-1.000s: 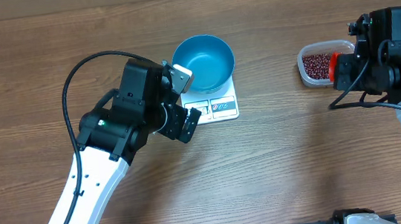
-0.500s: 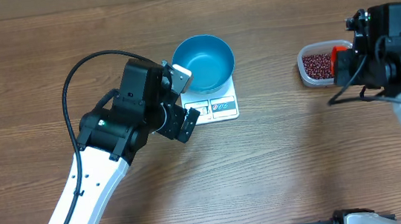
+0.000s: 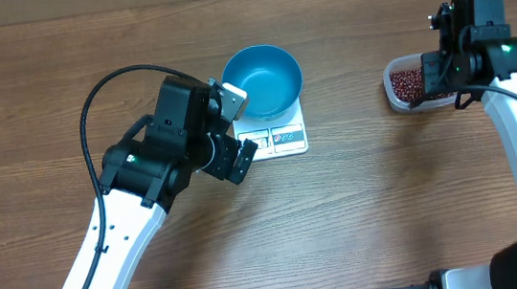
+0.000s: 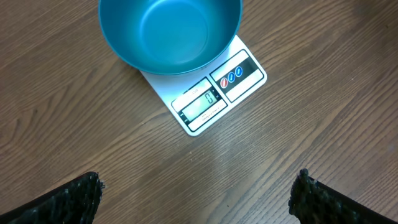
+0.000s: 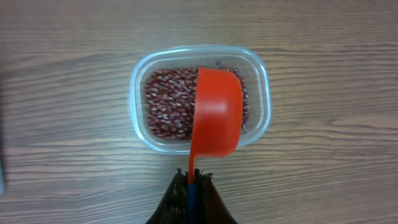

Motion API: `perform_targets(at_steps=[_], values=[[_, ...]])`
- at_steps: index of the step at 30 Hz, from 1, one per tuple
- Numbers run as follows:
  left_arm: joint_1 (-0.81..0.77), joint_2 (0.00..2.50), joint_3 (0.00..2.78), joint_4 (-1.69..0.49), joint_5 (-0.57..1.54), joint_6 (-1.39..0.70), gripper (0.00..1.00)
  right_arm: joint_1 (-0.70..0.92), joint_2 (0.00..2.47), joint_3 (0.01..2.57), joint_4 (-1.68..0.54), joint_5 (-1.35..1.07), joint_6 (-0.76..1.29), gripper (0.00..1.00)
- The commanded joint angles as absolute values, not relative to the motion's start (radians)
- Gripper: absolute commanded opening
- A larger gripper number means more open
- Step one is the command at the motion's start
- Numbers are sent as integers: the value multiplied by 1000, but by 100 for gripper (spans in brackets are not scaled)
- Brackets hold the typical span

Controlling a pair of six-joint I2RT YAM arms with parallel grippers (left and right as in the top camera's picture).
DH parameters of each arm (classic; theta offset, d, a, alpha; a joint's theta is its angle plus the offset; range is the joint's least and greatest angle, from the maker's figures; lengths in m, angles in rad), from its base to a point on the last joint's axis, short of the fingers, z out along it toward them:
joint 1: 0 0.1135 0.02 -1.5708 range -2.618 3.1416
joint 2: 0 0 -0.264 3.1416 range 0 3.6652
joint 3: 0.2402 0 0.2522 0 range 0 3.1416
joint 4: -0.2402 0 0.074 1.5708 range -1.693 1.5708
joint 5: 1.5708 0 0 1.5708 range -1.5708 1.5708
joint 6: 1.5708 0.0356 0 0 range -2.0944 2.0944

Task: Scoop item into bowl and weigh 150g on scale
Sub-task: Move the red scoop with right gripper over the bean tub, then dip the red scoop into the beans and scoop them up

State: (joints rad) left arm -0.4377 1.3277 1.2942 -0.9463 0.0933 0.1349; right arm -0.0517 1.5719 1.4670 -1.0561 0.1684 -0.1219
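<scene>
Right wrist: my right tool [image 5: 193, 180] clamps the scoop [image 5: 216, 112] over the beans [image 5: 165, 106]; bowl [image 4: 171, 31] on scale [image 4: 211, 93] empty (reading zero), left tool [image 4: 196, 190] gaping; nothing weighed yet.

You have a clear plastic tub [image 5: 261, 106] on the wooden table [image 3: 390, 208], with a red scoop [image 5: 217, 112] over its right half.

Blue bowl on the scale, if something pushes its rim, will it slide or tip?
The bowl looks empty and smooth, so it is probably light and would likely slide on the flat scale. Its rim overhangs the scale, so a downward push there might tip it.
</scene>
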Motion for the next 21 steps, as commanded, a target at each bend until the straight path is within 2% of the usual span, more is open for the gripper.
perform_targets(at_steps=[1,17,21], values=[[-437,1320,1285,-945,86,153,100,-58,1633,1496,-1048,284,-144,3],[-437,1320,1285,-945,86,153,99,-58,1841,1496,-989,321,-144,3],[-437,1320,1285,-945,86,153,100,-59,1845,1494,-984,232,-167,3]])
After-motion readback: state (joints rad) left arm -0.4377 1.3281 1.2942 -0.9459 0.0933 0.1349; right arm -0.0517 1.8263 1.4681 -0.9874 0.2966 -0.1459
